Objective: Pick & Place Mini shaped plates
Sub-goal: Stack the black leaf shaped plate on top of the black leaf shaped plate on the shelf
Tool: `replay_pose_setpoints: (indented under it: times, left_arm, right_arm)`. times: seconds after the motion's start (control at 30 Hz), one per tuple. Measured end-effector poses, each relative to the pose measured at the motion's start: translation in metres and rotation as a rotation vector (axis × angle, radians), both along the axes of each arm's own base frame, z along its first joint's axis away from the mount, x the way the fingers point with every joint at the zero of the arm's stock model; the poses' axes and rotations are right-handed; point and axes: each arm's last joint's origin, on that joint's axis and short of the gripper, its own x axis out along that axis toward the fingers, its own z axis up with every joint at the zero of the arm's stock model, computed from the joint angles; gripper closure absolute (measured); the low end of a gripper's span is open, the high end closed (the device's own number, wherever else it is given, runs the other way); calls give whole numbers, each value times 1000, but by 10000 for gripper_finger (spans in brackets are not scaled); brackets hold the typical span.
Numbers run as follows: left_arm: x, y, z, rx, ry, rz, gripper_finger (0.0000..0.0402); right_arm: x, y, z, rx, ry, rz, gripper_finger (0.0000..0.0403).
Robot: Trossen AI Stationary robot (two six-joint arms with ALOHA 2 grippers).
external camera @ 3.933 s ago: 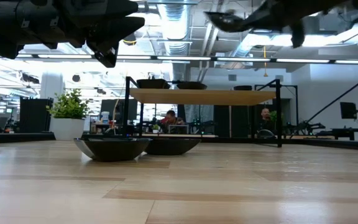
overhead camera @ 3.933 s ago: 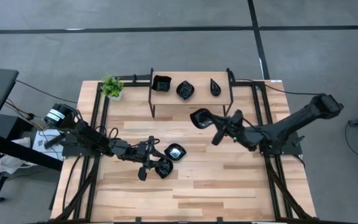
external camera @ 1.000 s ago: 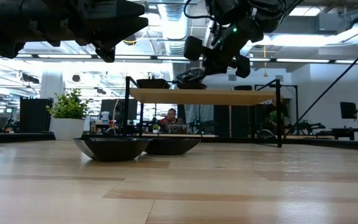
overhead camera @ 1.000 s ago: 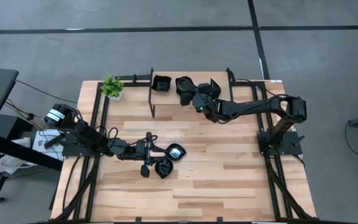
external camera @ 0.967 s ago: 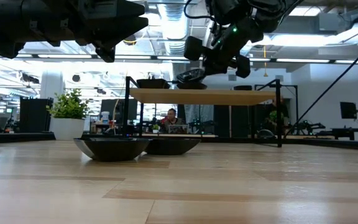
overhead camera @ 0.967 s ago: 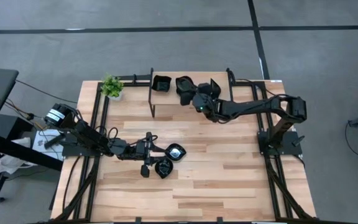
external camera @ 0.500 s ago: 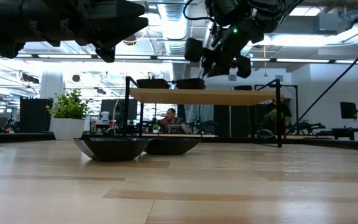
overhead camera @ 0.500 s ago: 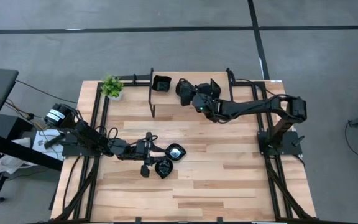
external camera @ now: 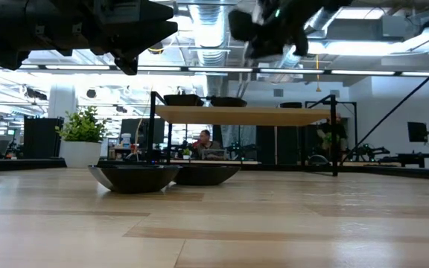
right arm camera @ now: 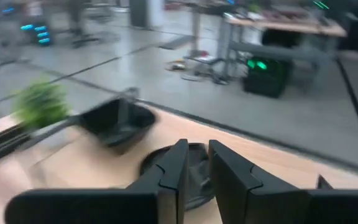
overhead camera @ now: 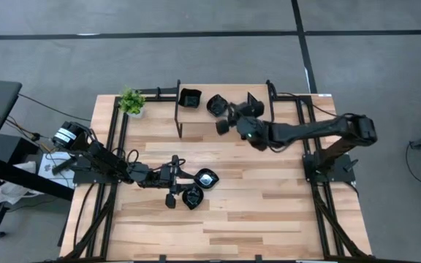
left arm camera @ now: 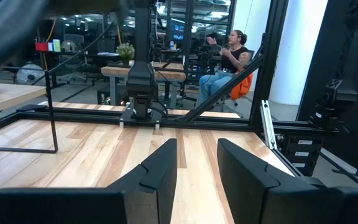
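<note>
Four glossy black mini plates sit on the small raised shelf (overhead camera: pixel 225 89) at the table's far side: a square one (overhead camera: pixel 190 97), two stacked rounded ones (overhead camera: pixel 216 105) and a teardrop one (overhead camera: pixel 253 101). Two more rest on the table top, one (overhead camera: pixel 207 177) and another (overhead camera: pixel 193 196); in the low view they show as a nearer dish (external camera: pixel 134 176) and a farther dish (external camera: pixel 207 173). My right gripper (overhead camera: pixel 229 118) hovers open just off the shelf's near edge, facing the rounded plates (right arm camera: pixel 157 160). My left gripper (overhead camera: pixel 185 183) hangs open above the two table plates, holding nothing (left arm camera: pixel 197 155).
A small green potted plant (overhead camera: pixel 131 101) stands at the table's far left corner. Black frame rails (overhead camera: pixel 115 146) run along the left and right table sides. Bare wood (overhead camera: pixel 269 212) lies near and right of the table plates. People sit in the room beyond (left arm camera: pixel 229 56).
My right gripper held a rounded plate tilted just over the shelf, set it down on top of the rounded plate already on the shelf and let go. It then rose and drew back toward the table's near right side. The plate stays on the shelf between the square and teardrop ones.
</note>
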Motion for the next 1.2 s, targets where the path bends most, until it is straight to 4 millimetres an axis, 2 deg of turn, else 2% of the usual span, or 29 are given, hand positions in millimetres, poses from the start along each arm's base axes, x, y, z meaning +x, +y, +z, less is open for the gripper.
replay_pose_setpoints:
  times: [0.13,0.27,0.43,0.57,0.73,0.93,1.07,1.2]
  left_arm:
    - [0,0,0,0,0,0,285]
    - [0,0,0,0,0,0,285]
    - [0,0,0,-15,1,0,285]
    - [-1,-1,0,-18,2,-4,285]
    - [0,-1,0,-19,2,-3,285]
    - [-1,-3,0,-48,7,-71,285]
    - [-1,-6,0,-53,12,-156,285]
    - [-2,-9,-3,-53,43,-275,285]
  right_arm:
    - [-10,43,15,-78,90,162,343]
    - [-31,91,13,-122,182,344,343]
    - [-70,150,-13,-148,227,586,343]
    - [-99,181,-48,-141,253,728,343]
    - [-122,202,-89,-85,222,741,343]
    - [-124,214,-126,-33,256,735,343]
    - [-117,219,-141,-37,270,732,343]
    - [-116,221,-145,-26,263,739,343]
